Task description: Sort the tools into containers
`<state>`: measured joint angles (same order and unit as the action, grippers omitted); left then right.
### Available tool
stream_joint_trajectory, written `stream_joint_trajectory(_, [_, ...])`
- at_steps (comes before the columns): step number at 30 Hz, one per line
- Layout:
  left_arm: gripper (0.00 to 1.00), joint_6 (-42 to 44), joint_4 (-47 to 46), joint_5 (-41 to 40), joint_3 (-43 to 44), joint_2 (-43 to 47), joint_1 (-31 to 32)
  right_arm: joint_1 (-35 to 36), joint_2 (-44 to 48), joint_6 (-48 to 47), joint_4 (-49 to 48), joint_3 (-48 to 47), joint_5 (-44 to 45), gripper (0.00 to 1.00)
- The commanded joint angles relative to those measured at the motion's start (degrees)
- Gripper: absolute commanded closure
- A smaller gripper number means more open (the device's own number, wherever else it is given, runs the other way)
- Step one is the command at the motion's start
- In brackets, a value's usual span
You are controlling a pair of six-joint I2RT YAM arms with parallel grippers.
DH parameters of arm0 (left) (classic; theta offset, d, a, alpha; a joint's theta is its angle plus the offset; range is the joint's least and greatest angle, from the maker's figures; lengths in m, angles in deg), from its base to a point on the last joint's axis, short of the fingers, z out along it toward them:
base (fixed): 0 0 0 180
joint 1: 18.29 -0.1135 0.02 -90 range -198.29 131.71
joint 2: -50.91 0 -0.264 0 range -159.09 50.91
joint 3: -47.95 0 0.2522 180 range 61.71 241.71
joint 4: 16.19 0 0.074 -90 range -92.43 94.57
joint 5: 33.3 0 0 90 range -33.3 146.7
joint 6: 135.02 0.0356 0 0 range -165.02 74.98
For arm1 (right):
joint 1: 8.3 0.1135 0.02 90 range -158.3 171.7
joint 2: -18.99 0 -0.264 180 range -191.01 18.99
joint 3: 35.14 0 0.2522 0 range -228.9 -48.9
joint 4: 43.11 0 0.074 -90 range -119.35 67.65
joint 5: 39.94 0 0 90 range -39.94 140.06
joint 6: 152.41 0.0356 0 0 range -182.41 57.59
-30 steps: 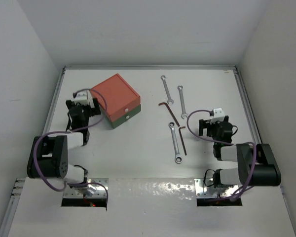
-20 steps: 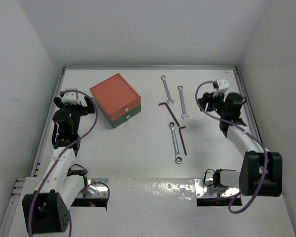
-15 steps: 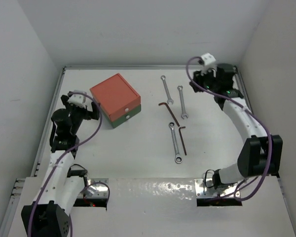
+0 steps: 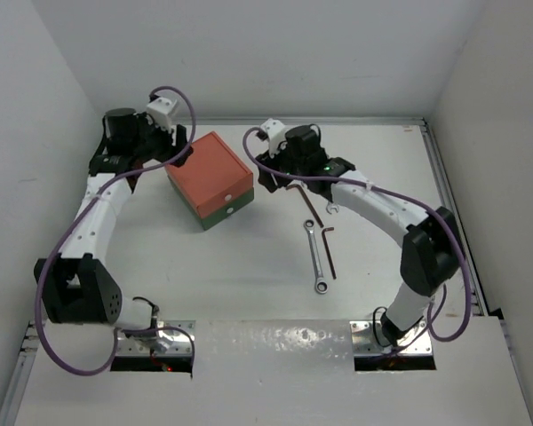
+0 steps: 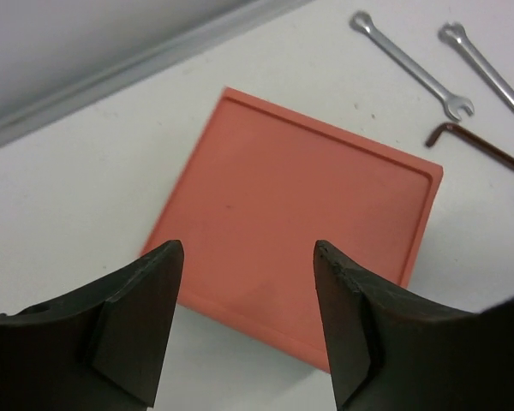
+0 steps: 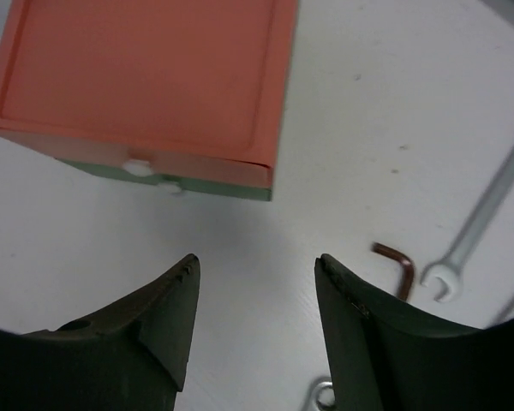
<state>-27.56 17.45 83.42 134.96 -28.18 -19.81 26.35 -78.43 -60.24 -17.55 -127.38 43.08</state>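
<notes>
The containers are a small box with an orange-red upper drawer (image 4: 208, 167) and a dark green lower drawer (image 4: 224, 209), both closed, white knobs facing front right. My left gripper (image 4: 179, 151) hovers over the box's back left edge, open and empty; its wrist view shows the orange top (image 5: 308, 248) below the left gripper (image 5: 248, 250). My right gripper (image 4: 268, 177) hangs open and empty just right of the box, above bare table (image 6: 257, 262). One silver wrench (image 4: 315, 257) and two dark hex keys (image 4: 329, 251) (image 4: 309, 202) lie right of centre; my right arm hides the other wrenches.
Two wrenches (image 5: 411, 64) (image 5: 488, 73) and a hex key (image 5: 480, 150) lie beyond the box in the left wrist view. A raised rail (image 4: 266, 121) borders the table at the back, with white walls on three sides.
Both arms have swung away from their bases. The left gripper rose to the box's back left edge. The right one crossed leftward over the wrenches to the box's right side.
</notes>
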Motion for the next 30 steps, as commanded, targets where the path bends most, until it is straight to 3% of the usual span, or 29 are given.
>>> stream_joint_trajectory(1, [0.4, -1.1, 0.6, -2.89, 0.84, -2.81, 4.32, 5.42, -2.94, 7.22, -4.75, -1.24, 1.27, 0.44])
stream_joint_trajectory(4, [0.42, -5.31, -0.1, -8.34, 2.06, -5.19, 6.44, 7.97, -6.45, 8.81, -5.37, -3.43, 1.71, 0.43])
stream_joint_trajectory(9, [0.45, -10.41, -2.65, -9.04, 2.95, -8.45, 6.79, 10.78, -11.37, 12.85, -6.6, -6.6, 6.1, 0.42])
stream_joint_trajectory(16, [0.51, -13.67, -7.57, -11.78, -2.58, -10.12, 6.97, 13.86, -14.98, 12.94, -11.43, -6.34, 10.05, 0.44])
stream_joint_trajectory(30, [0.62, -13.5, -9.77, -18.02, -8.74, -10.38, 9.43, 13.95, -17.09, 12.77, -14.16, -7.66, 13.84, 0.54])
